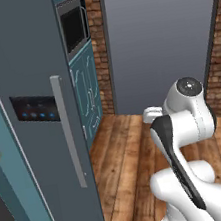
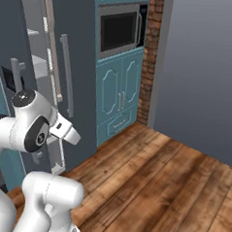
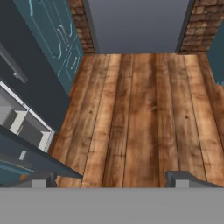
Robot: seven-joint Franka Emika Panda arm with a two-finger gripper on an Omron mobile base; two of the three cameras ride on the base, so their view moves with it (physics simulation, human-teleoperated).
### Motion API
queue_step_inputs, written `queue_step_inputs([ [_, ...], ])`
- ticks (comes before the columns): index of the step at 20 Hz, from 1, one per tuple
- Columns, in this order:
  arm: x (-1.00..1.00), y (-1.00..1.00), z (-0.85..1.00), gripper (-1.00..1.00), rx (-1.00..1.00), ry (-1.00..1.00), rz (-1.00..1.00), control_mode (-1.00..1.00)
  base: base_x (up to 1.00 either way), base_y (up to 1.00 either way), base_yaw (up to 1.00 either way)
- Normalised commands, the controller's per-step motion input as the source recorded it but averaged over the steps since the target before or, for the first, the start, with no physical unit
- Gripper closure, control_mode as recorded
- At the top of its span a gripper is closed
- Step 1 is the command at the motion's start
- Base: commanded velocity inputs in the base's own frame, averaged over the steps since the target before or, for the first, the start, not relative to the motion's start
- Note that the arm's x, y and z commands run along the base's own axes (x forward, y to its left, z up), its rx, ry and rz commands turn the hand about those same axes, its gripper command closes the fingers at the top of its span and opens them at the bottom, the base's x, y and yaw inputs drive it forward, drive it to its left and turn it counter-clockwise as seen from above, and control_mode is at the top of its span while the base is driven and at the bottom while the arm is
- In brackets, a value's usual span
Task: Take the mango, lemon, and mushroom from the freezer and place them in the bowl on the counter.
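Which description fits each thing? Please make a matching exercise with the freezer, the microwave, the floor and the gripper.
Things:
1. freezer
2. microwave
3. floor
4. gripper

Descriptions:
A. brown wooden planks
B. open, holding nothing
C. built in above teal cabinet doors
D. dark grey, with pale bar handles

Pairs: 1-D, 2-C, 3-A, 4-B

Wooden floor — freezer alongside
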Motion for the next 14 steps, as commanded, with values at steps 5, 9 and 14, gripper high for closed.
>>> queue_step_inputs([
  [5, 0.0, 0.0, 0.0, -1.0, 0.0, 0.0, 0.0, 1.0, 1.0, -0.79, 0.0],
  [9, 0.0, 0.0, 0.0, -1.0, 0.0, 0.0, 0.0, 1.0, 1.0, -0.88, 0.0],
  [14, 0.0, 0.0, 0.0, -1.0, 0.0, 0.0, 0.0, 1.0, 1.0, -0.66, 0.29],
])
